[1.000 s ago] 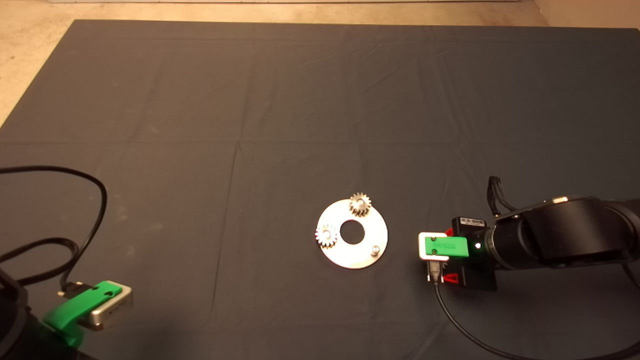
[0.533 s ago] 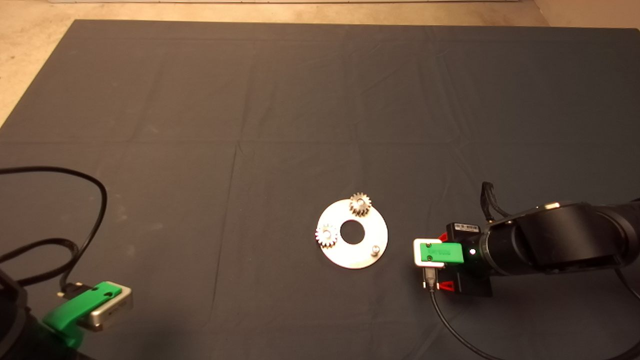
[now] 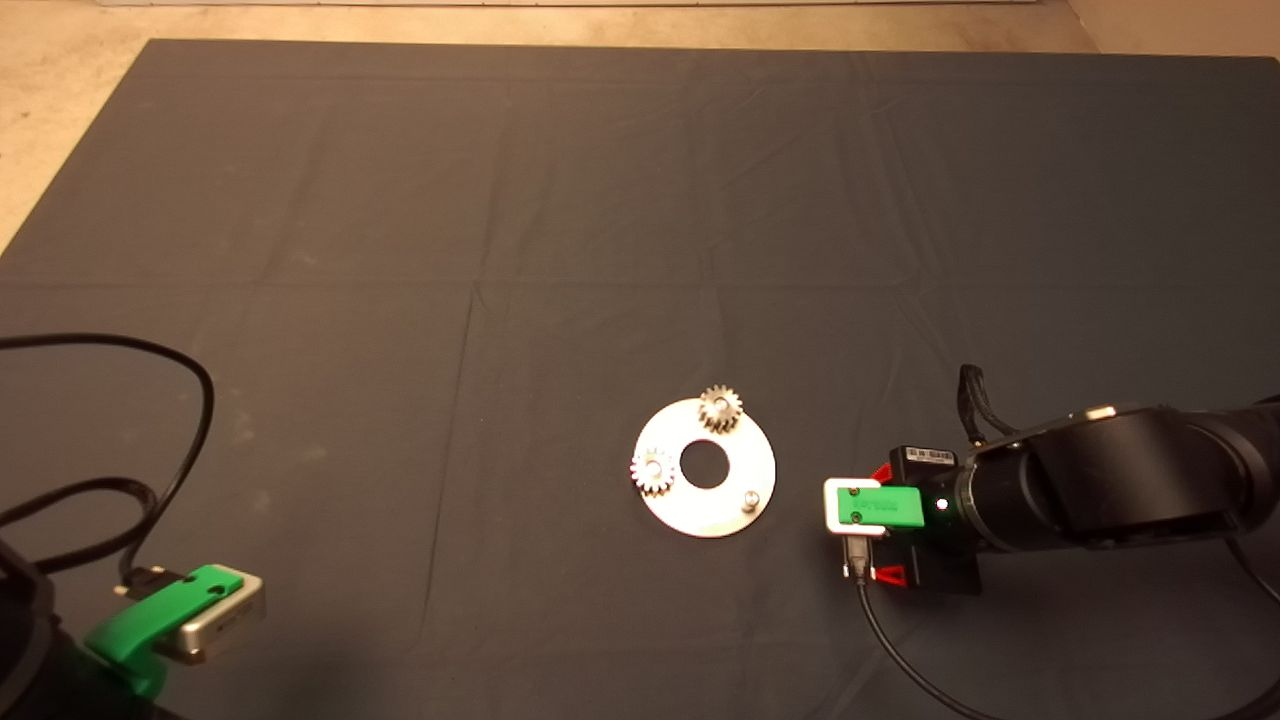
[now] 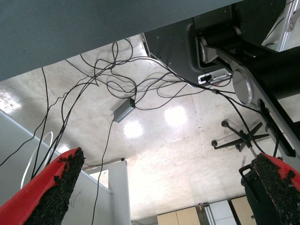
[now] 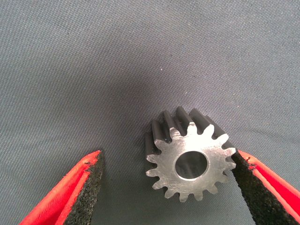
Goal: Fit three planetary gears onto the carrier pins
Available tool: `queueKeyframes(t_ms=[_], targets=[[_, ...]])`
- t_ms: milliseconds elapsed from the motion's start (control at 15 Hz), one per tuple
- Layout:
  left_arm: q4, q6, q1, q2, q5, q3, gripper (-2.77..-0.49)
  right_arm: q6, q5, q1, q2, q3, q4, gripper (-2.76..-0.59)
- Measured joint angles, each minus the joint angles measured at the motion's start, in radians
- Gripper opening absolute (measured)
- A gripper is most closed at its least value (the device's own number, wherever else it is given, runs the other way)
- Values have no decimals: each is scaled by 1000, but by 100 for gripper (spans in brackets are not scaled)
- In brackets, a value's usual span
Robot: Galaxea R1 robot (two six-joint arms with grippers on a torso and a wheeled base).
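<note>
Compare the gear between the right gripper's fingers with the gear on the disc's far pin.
1. The silvery toothed gear by the right gripper lies on the dark mat; the small silvery gear farthest from the robot sits on the shiny round metal disc.
2. The first lies between open red fingers, one pad touching its teeth; nothing is near the second.
3. The first's bore is empty; the second's is filled, apparently by its pin.

Both are silvery spur gears lying flat.

Right claw [image 5: 166, 187] agape, left claw [image 4: 164, 187] parked, agape

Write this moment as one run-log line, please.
right gripper: open around third gear on mat | left gripper: parked, open | disc: two gears seated, one pin bare
</note>
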Motion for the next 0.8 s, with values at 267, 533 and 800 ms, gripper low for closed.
queueKeyframes(t_ms=[267,533,800], targets=[[0,0,0,0,0,0,-64,0,0,0,3,0,0,-140],[-1,0,0,-2,0,0,-64,0,-1,0,9,-2,0,-160],[-1,0,0,-2,0,0,-64,0,-1,0,16,-11,-6,-180]])
